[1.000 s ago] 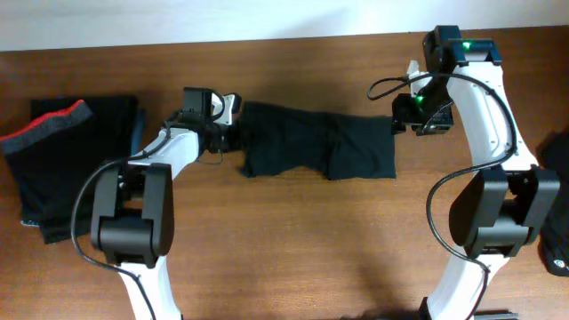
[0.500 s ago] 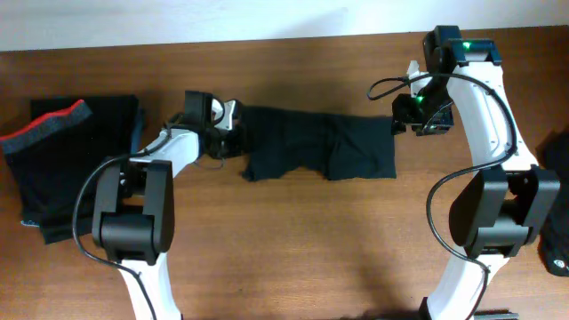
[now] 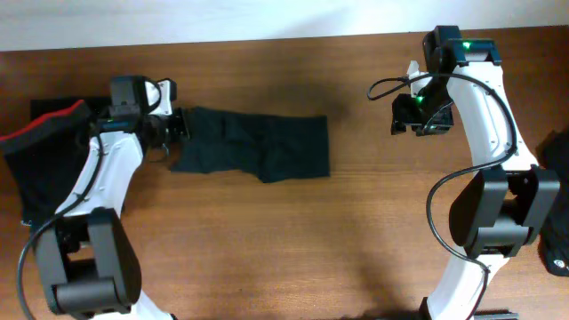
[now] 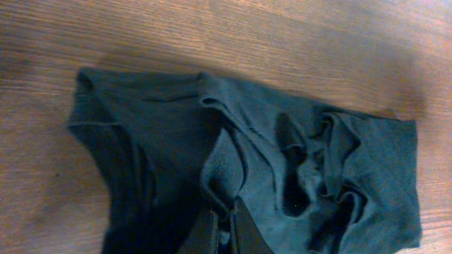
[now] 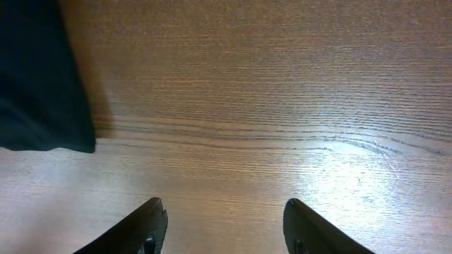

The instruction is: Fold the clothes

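A dark folded garment (image 3: 253, 145) lies on the wooden table, left of the middle, with its left end held up. My left gripper (image 3: 178, 124) is shut on its left end. In the left wrist view the cloth (image 4: 282, 162) is bunched and wrinkled, with a fold pinched between the closed fingers (image 4: 224, 224). My right gripper (image 3: 404, 114) is open and empty at the back right, well apart from the garment. In the right wrist view its fingers (image 5: 224, 229) hang over bare wood, with a dark cloth corner (image 5: 42, 85) at the left edge.
A stack of dark clothes with a red and grey waistband (image 3: 49, 151) lies at the far left. More dark cloth (image 3: 556, 196) sits at the right table edge. The table's back edge meets a white wall.
My left gripper has pulled the dark garment to the left, toward the stack of clothes. The garment has left the spot by the right gripper, which has not moved.
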Tool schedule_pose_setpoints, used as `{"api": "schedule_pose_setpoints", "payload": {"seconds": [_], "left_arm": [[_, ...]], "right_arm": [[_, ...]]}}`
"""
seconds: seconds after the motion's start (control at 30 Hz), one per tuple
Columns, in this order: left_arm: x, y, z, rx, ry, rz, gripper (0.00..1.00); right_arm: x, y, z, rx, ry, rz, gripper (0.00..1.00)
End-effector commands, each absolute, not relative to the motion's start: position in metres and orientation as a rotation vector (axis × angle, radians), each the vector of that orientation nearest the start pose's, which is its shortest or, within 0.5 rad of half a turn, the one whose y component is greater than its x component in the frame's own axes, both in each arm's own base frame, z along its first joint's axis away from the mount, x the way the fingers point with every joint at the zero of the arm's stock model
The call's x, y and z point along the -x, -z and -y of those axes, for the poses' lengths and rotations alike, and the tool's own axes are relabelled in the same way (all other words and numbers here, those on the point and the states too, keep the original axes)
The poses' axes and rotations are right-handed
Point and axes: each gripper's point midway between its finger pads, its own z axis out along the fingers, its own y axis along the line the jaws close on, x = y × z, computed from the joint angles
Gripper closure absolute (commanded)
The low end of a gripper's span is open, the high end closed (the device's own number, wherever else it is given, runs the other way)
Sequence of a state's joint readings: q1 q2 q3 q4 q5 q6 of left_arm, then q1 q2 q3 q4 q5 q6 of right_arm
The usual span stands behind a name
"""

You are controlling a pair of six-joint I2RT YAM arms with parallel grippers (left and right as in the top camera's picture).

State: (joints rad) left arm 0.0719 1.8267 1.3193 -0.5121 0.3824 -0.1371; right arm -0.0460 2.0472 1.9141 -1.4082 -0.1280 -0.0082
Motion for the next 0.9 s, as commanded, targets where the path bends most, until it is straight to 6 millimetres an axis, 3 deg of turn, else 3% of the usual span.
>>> {"api": "schedule_pose_setpoints", "payload": {"seconds": [0.0, 0.13, 0.27, 0.4, 0.43, 0.63, 0.77, 0.87], "left_arm": [[-0.451, -0.109, 0.036, 0.084, 0.498, -2.561, 0.99], [-0.446, -0.105, 0.044, 0.066, 0.472, -2.592, 0.99], [-0.435, -0.091, 0.017, 0.137, 0.257, -2.675, 0.99], [-0.422, -0.083, -0.009, 0.191, 0.050, -2.731, 0.82], [-0.423, -0.083, -0.012, 0.197, 0.027, -2.728, 0.70], [-0.433, -0.089, -0.033, 0.231, -0.132, -2.669, 0.64], [-0.439, -0.087, -0.034, 0.231, -0.133, -2.649, 0.62], [-0.438, -0.077, -0.031, 0.226, -0.115, -2.676, 0.53]], "right_arm": [[-0.400, -0.134, -0.004, -0.051, -0.195, -3.094, 0.42], [-0.400, -0.134, -0.004, -0.051, -0.196, -3.095, 0.42], [-0.400, -0.134, -0.004, -0.052, -0.196, -3.097, 0.42], [-0.400, -0.134, -0.004, -0.052, -0.196, -3.098, 0.42], [-0.400, -0.134, -0.004, -0.052, -0.196, -3.098, 0.42], [-0.400, -0.134, -0.004, -0.051, -0.195, -3.098, 0.42], [-0.400, -0.134, -0.004, -0.052, -0.196, -3.098, 0.42], [-0.400, -0.134, -0.004, -0.052, -0.196, -3.098, 0.42]]}}
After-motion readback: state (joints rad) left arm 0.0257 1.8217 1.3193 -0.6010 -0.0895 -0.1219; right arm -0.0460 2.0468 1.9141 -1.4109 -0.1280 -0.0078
